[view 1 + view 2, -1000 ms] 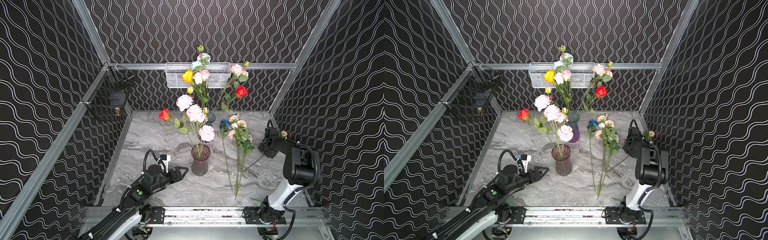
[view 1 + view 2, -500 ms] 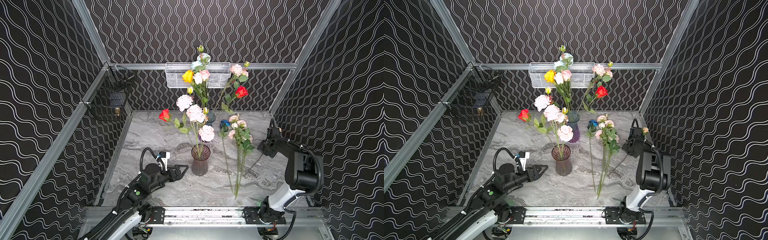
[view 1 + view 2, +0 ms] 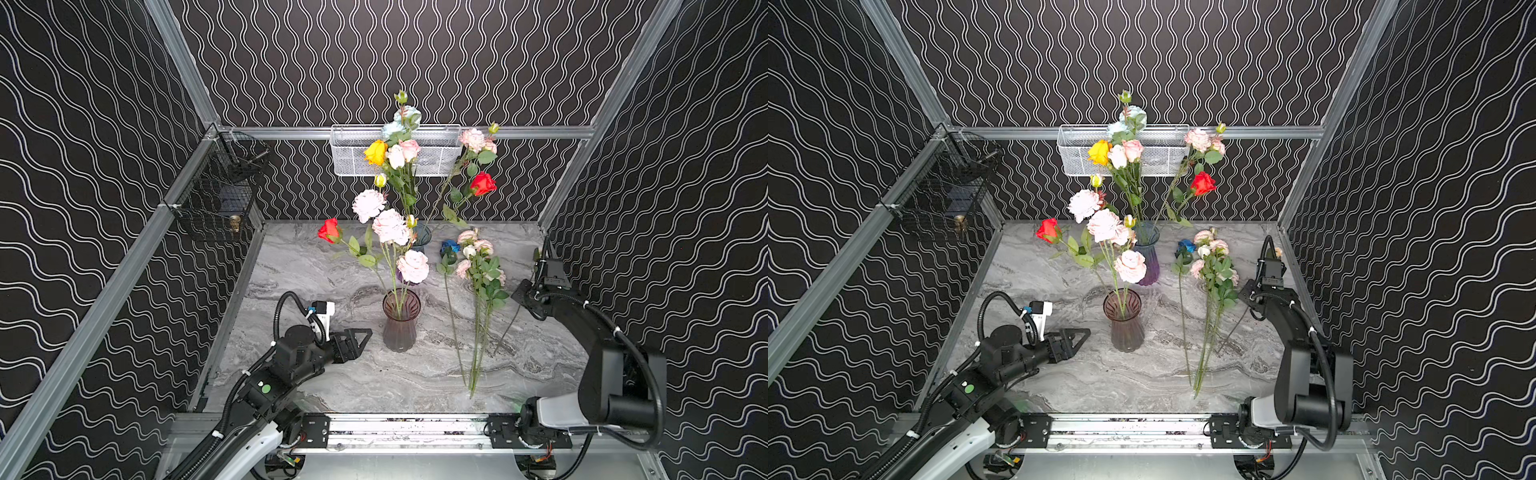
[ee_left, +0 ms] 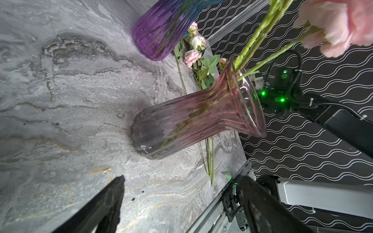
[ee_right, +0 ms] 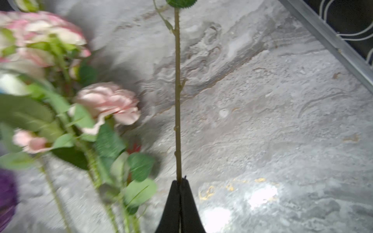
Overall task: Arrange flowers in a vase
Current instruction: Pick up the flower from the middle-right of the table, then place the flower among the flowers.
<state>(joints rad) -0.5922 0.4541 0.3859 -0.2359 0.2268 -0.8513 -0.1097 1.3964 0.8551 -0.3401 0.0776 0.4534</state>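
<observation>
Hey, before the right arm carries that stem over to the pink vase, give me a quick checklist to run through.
1. Right tool shut on the thin green stem: ok.
2. Left tool open, holding nothing: ok.
3. Ribbed pink glass vase upright on the grey marble table: ok.
4. Room left in its mouth: ok.
5. Held stem untangled from the loose pink flower spray: cannot tell.

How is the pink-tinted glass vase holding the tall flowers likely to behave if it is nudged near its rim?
The vase would probably tip rather than slide: it is tall and narrow, with long-stemmed flowers leaning above it. It looks like ribbed glass, so likely smooth, hard and breakable.
</observation>
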